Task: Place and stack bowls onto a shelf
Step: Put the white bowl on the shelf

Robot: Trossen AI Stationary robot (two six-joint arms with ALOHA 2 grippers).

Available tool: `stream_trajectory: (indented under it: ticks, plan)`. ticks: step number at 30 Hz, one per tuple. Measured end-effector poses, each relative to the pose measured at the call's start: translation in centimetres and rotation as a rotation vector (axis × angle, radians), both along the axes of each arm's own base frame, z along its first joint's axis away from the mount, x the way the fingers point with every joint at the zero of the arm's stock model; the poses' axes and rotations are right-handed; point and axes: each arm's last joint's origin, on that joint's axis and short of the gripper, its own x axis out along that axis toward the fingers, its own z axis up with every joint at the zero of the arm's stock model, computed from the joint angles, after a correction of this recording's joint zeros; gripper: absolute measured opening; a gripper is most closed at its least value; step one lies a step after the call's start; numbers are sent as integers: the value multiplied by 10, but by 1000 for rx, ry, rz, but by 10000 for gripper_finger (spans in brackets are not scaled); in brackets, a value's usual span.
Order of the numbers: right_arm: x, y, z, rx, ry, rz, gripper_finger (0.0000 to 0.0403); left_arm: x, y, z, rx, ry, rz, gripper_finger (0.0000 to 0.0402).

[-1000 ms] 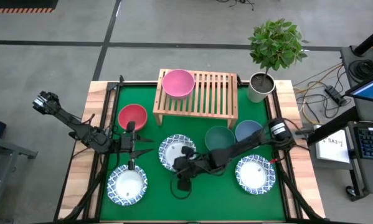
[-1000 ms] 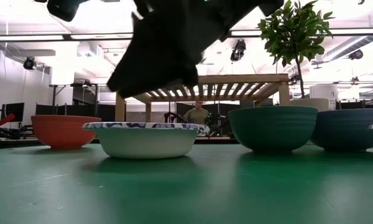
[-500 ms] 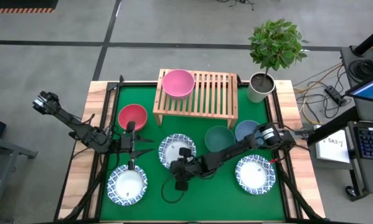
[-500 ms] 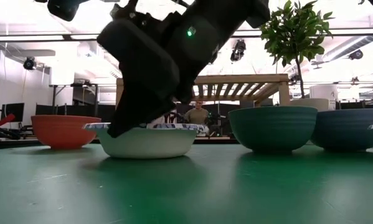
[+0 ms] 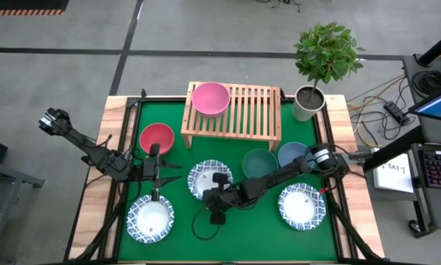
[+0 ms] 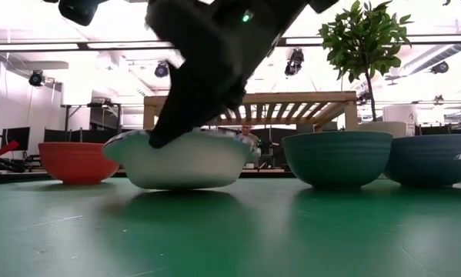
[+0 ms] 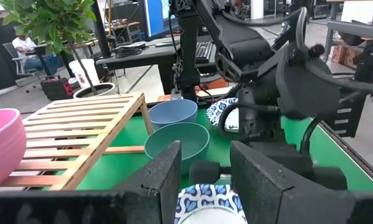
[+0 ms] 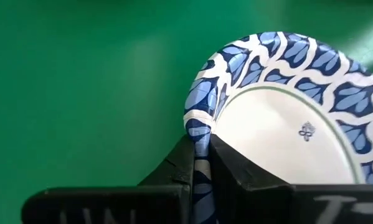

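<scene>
Bowl rim under grip: the right gripper (image 8: 200,163) is pinched on the near edge of the middle patterned white bowl (image 8: 279,118), one finger inside the rim and one outside, as the right wrist view shows plainly. In the low view that bowl (image 6: 185,159) sits tipped, the gripped side raised, its base apparently only partly on the green mat (image 6: 230,231). From above, the right gripper (image 5: 216,197) lies at the bowl's front edge, mid-table.

Judged step: brief hold of a shallow bowl, one side just raised. The next move calls for a release that leaves the bowl mid-table, not on the shelf (image 5: 235,110), which holds only the pink bowl (image 5: 210,98) at its left end. A one-sided rim grip may let the bowl swing or slip.

Left gripper (image 5: 155,178) waits between the red bowl (image 5: 157,138) and the front-left patterned bowl (image 5: 151,218); its fingers (image 7: 161,177) stand apart, holding nothing.

View differences: only the low view reveals the tilt; only the wrist view confirms the pinch; only the overhead shows the teal bowl (image 5: 259,163), the blue bowl (image 5: 292,154) and the front-right patterned bowl (image 5: 302,205) in full layout.
</scene>
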Motion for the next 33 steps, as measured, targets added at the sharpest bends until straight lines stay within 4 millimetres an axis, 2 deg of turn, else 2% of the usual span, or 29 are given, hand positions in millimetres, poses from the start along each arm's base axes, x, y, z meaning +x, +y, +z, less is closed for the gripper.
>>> stream_trajectory:
  ticks: [3,8,10,12,14,17,21,24,29,33]
  plan:
    - [-11,0,22,9,28,64,19,0,-1,-1,0,15,-54,120]
    - [-32,-2,64,147,18,195,18,2,-11,-11,-8,71,-300,120]
    - [-37,0,74,141,-31,225,18,4,-13,-14,-2,90,-330,120]
    - [-42,2,79,58,-107,215,18,7,-14,-16,11,103,-322,120]
    - [-46,7,76,-47,-167,196,18,9,-15,-15,32,105,-296,120]
    - [-54,12,59,-152,-161,189,18,12,-17,-11,38,96,-275,120]
    - [-62,9,21,-141,-77,142,19,14,-18,-14,66,113,-277,120]
    - [-67,6,3,-127,-96,132,20,17,-19,-18,77,136,-264,120]
    - [-71,2,-2,-45,-189,165,21,26,-19,-32,93,192,-88,123]
    - [-74,-6,-2,3,-231,175,21,34,-23,-46,124,254,-75,139]
